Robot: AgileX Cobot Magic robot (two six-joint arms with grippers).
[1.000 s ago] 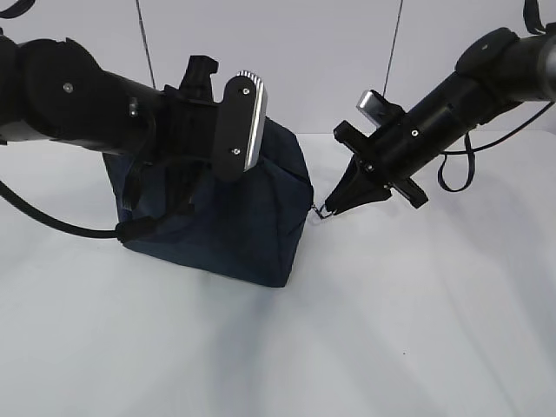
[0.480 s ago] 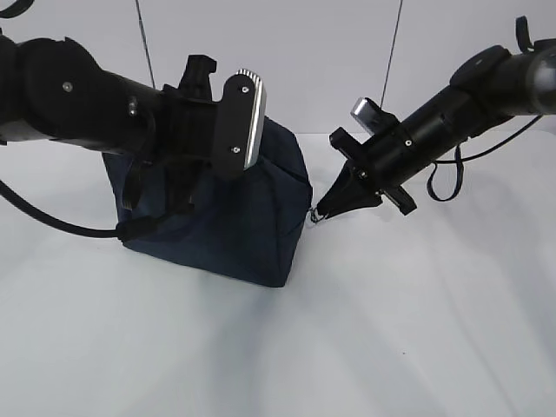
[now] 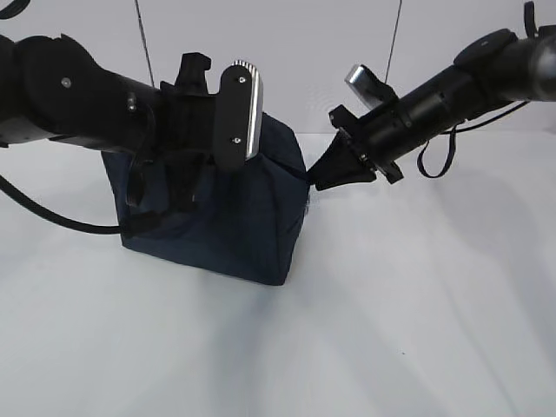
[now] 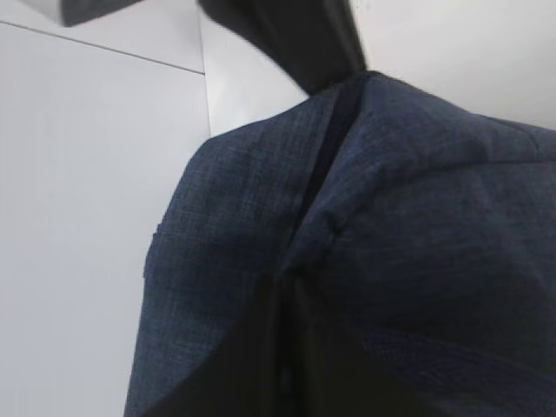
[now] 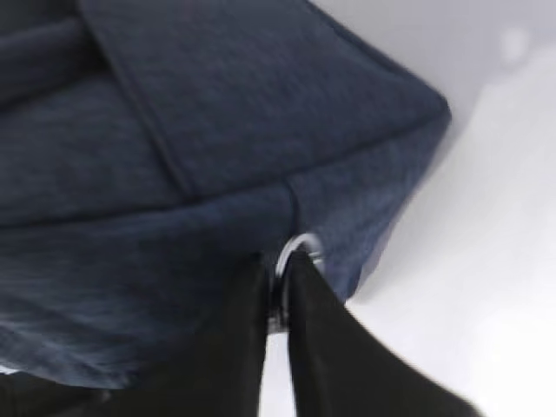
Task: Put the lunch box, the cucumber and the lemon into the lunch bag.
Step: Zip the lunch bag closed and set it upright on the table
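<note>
Sitting on the white bench (image 3: 408,330), the lunch bag (image 3: 234,217) shows no words or labels. Lots of bare bench lies in front and to the right. The left pincer (image 3: 187,187) is closed on the bag's top by its handles. The right pincer (image 3: 318,182) has risen from before, tips narrow around the silver ring pull (image 5: 295,252).

Lunch bag (image 3: 234,217): boxy dark navy fabric, upright on the white table, left of centre. Top seam runs along its length (zipper detail hard to make out). Silver ring pull (image 5: 298,252) sits at the bag's right upper corner. Lunch box, cucumber, lemon not visible.
</note>
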